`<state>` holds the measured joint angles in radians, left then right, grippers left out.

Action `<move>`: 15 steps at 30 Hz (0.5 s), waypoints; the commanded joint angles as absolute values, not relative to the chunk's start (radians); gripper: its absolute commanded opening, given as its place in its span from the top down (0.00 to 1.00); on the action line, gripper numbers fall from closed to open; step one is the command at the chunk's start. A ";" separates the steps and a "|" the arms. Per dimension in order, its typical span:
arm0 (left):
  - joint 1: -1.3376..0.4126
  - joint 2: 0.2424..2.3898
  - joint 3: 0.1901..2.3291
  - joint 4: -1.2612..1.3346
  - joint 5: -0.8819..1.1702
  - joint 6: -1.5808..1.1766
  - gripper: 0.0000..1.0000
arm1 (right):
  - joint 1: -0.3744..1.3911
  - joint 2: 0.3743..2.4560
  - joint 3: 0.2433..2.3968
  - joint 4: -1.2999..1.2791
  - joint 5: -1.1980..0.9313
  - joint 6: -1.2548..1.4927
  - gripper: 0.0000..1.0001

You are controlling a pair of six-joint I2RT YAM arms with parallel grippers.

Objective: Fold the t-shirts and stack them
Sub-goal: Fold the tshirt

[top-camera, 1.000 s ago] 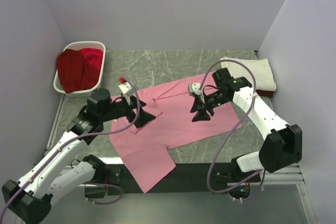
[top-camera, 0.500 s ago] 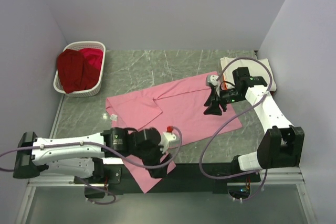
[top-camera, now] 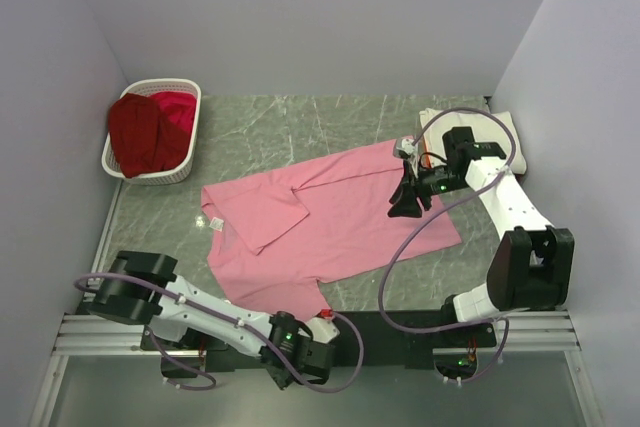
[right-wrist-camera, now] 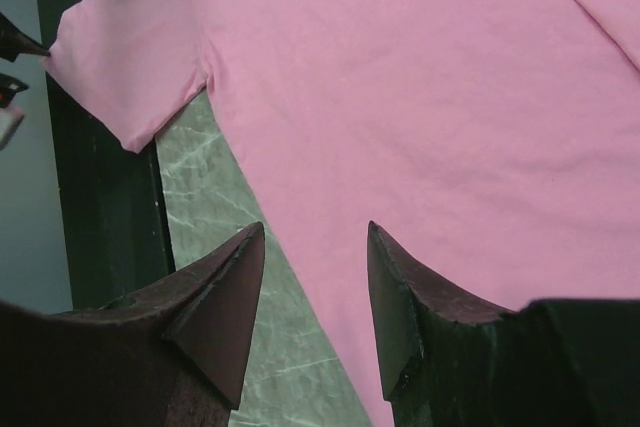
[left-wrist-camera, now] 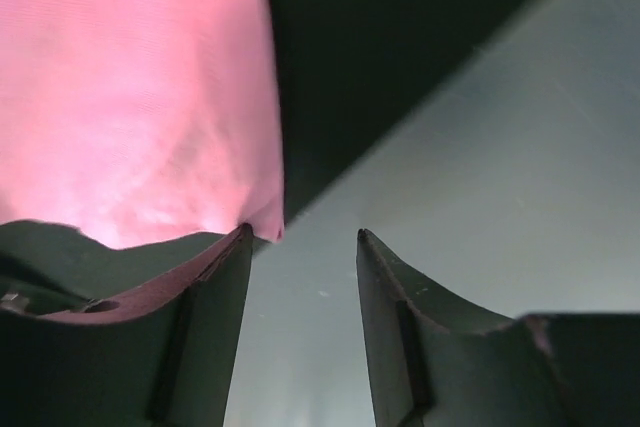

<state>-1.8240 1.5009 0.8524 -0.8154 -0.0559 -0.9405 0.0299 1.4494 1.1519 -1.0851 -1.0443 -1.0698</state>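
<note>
The left gripper [left-wrist-camera: 300,237], jaws parted and empty, sits beyond the near edge of the table [top-camera: 330,122], just beside a sleeve corner of the pink t-shirt [top-camera: 340,217]; the right gripper [right-wrist-camera: 310,232], also parted, hovers over that shirt, spread mid-table.

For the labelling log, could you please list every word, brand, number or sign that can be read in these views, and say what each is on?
No text can be read in any view.
Small white tag at the collar of the pink t-shirt: too small to read, and it cannot be told whether it carries print.
White basket: no lettering shows.
Both wrist views: no marks or labels.
</note>
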 commanded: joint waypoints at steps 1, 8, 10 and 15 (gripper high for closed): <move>-1.832 1.545 0.934 -0.900 -0.172 -1.006 0.48 | 0.021 1.466 1.196 -1.097 -1.069 -1.068 0.48; -1.832 1.582 0.980 -0.948 -0.213 -0.996 0.51 | 0.012 1.485 1.203 -1.115 -1.072 -1.088 0.48; -1.832 1.566 0.986 -0.954 -0.216 -0.996 0.53 | 0.012 1.486 1.204 -1.118 -1.072 -1.089 0.48; -1.832 1.568 0.976 -0.971 -0.219 -0.991 0.58 | 0.011 1.496 1.209 -1.131 -1.074 -1.095 0.48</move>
